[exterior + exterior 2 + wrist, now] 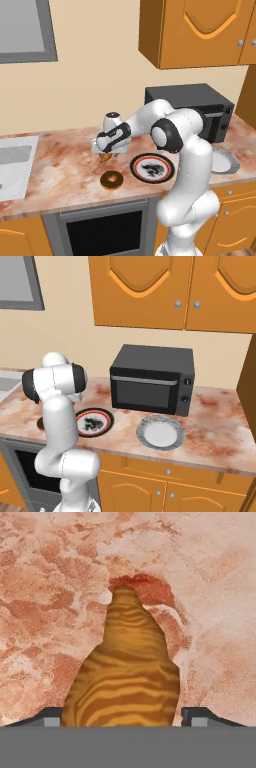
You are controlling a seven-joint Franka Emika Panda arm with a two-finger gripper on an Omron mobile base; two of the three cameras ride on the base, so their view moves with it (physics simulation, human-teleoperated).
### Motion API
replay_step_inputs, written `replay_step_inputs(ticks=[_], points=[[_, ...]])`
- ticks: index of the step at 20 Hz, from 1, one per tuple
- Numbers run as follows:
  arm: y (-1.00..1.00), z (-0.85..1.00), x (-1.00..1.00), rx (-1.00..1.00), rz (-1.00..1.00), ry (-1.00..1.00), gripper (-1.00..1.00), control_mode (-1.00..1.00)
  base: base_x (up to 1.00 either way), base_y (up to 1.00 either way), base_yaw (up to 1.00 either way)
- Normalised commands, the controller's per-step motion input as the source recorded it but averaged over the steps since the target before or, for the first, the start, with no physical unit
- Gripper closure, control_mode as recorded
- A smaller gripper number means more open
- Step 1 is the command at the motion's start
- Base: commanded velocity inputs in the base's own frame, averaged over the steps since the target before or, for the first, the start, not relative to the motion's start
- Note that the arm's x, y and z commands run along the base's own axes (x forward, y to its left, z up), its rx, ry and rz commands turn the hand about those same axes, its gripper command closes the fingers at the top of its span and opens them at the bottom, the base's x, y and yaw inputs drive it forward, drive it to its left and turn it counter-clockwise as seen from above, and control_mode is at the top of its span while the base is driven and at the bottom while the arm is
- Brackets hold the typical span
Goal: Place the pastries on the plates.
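On the marbled counter (60,165), just left of the patterned plate (152,167), my gripper (106,156) is down over the croissant (125,672). In the hand view the golden striped piece lies between my two fingertips (50,717), one on each side of its broad end, its narrow end pointing away. The tips sit just beside the pastry's flanks, but I cannot tell from these pictures whether they press on it yet or stand a little off, so I will not call it gripped.

I judge the step in hand to be the pickup of the first pastry. The doughnut (111,179) lies untouched on the counter, nearer the front edge than my hand and left of the patterned plate. Both plates are bare: the patterned one, and the plain pale plate (161,432) farther right, in front of the microwave (152,379).

The next move calls for a firm squeeze on the croissant, a straight lift clear of the counter, then a short carry right to the patterned plate, the closer of the two. A soft tapered piece could slip, so the hold should stay on the wide part.

My arm reaches forward and left from the base, elbow bent high, wrist turned down so the hand points at the counter.
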Motion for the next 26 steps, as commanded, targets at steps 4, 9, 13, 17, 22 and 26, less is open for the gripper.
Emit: replay_step_inputs(ticks=[4,9,13,17,22,26], points=[[0.00,-0.06,0.00,0.00,0.00,0.00,1.00,-1.00,0.00,0.00,0.00],[-0.18,0.18,-0.18,-0.02,0.00,-0.01,1.00,-1.00,0.00,0.00,0.00],[-0.27,0.84,-0.31,0.00,0.00,-0.07,1.00,-1.00,0.00,0.00,0.00],[-0.15,0.31,-0.33,0.00,0.00,0.00,1.00,-1.00,0.00,0.00,0.00],[-0.23,0.27,-0.40,0.00,0.00,0.00,1.00,-1.00,0.00,0.00,0.00],[-0.34,0.13,-0.34,0.00,0.00,0.00,1.00,-1.00,0.00,0.00,0.00]])
